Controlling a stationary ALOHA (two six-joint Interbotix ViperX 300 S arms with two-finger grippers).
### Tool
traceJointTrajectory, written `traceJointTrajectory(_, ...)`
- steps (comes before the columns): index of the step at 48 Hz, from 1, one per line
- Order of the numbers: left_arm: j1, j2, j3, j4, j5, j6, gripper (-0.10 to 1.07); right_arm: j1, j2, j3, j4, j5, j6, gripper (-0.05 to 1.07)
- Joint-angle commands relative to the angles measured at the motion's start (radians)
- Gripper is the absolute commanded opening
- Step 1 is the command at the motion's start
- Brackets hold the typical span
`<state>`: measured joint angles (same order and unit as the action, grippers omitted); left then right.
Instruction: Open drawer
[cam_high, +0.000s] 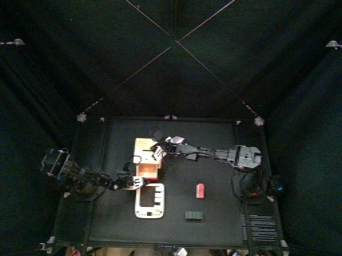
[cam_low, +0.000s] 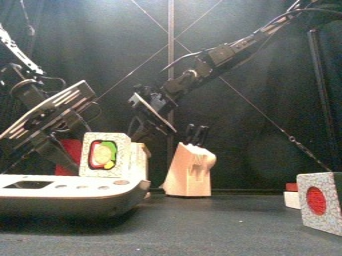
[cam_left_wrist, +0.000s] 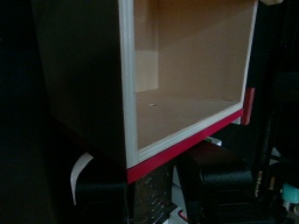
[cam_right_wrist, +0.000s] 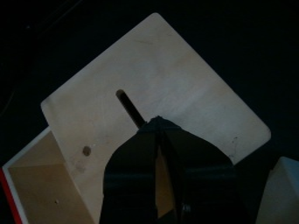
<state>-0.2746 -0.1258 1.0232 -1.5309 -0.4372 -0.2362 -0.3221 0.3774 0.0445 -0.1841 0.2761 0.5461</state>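
Black curtains enclose the small black table (cam_high: 214, 195), where the drawer (cam_left_wrist: 193, 66) fills the left wrist view's upper centre, hollow and close ahead of the left gripper (cam_high: 123, 183), jaws apart, while the right gripper (cam_right_wrist: 163, 153) presses shut on the cabinet top (cam_right_wrist: 152, 96).

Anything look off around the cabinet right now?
Nothing stands out. The drawer shows its wooden inside, which is bare, and nothing looks spilled or broken. The right gripper sits at the cabinet's cream top.
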Motion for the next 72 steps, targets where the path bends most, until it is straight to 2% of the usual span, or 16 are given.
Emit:
traceJointTrajectory(1, -0.011, -0.014, -0.018, 0.003, 0.003, 0.0, 0.51, -0.008, -0.015, 0.002, 0.002, 0.012, 0.002, 0.44)
traceJointTrajectory(23, -0.012, -0.025, -0.005, 0.003, -0.002, 0.0, 0.55, -0.008, -0.015, 0.002, 0.002, 0.012, 0.002, 0.44)
traceJointTrajectory(28, -0.012, -0.025, -0.008, 0.003, -0.002, 0.0, 0.61, -0.008, -0.015, 0.0, 0.002, 0.012, 0.002, 0.44)
traceJointTrajectory(39, -0.015, -0.029, -0.014, 0.008, 0.005, 0.002, 0.82, -0.008, -0.015, 0.002, 0.002, 0.012, 0.002, 0.44)
traceJointTrajectory(46, -0.018, -0.04, -0.014, 0.018, 0.005, 0.002, 0.89, -0.008, -0.015, 0.003, 0.002, 0.012, 0.0, 0.44)
traceJointTrajectory(59, -0.041, -0.064, -0.025, 0.021, 0.005, 0.002, 0.9, -0.008, -0.017, 0.0, 0.002, 0.009, 0.002, 0.44)
traceJointTrajectory(72, -0.074, -0.11, 0.017, 0.0, 0.032, 0.002, 0.9, -0.006, -0.017, -0.006, 0.002, 0.009, 0.002, 0.44)
